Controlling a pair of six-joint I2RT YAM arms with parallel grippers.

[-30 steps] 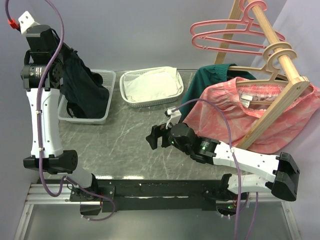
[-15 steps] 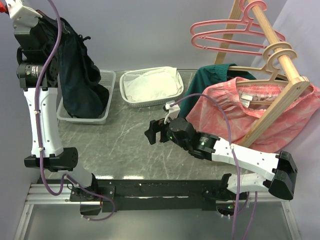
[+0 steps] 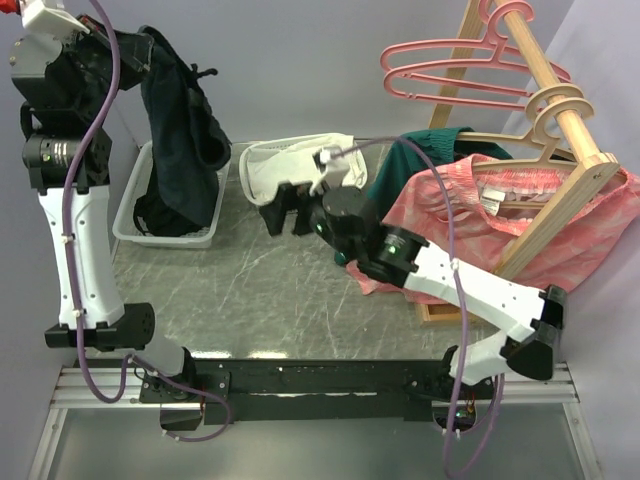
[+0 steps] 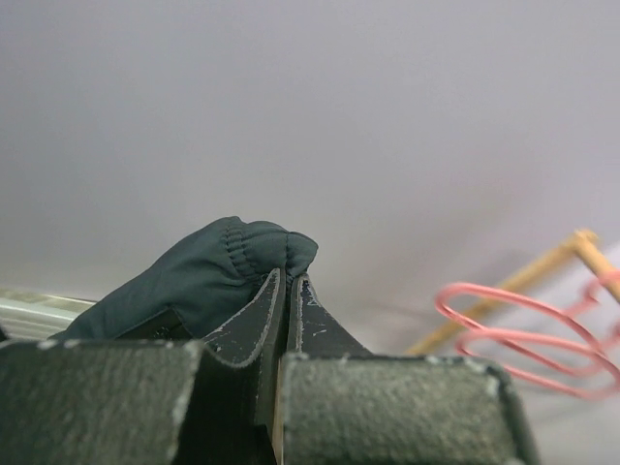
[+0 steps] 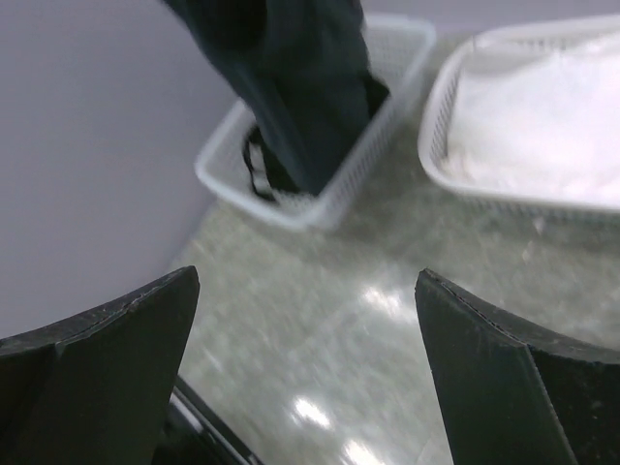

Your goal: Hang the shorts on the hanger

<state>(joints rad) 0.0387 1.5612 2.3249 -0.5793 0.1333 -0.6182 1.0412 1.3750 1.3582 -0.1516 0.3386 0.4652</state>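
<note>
The dark navy shorts (image 3: 180,130) hang from my left gripper (image 3: 150,45), raised high at the far left; their lower end hangs free above the left white basket (image 3: 175,235). In the left wrist view the gripper (image 4: 289,276) is shut on the shorts' waistband (image 4: 208,271). My right gripper (image 3: 280,212) is open and empty over the table, facing the shorts (image 5: 310,87); its fingertips (image 5: 155,320) stand wide apart. The pink hangers (image 3: 450,70) hang on the wooden rack at the far right and show in the left wrist view (image 4: 533,329).
A second white basket (image 3: 258,195) holds white cloth. A wooden rack (image 3: 560,130) at the right carries a pale wooden hanger (image 3: 550,115) with a pink garment (image 3: 470,230), and a green garment (image 3: 410,165) beside it.
My left gripper has lifted the shorts higher and to the right out of the basket. My right arm has swung up and left toward the shorts, staying open.
</note>
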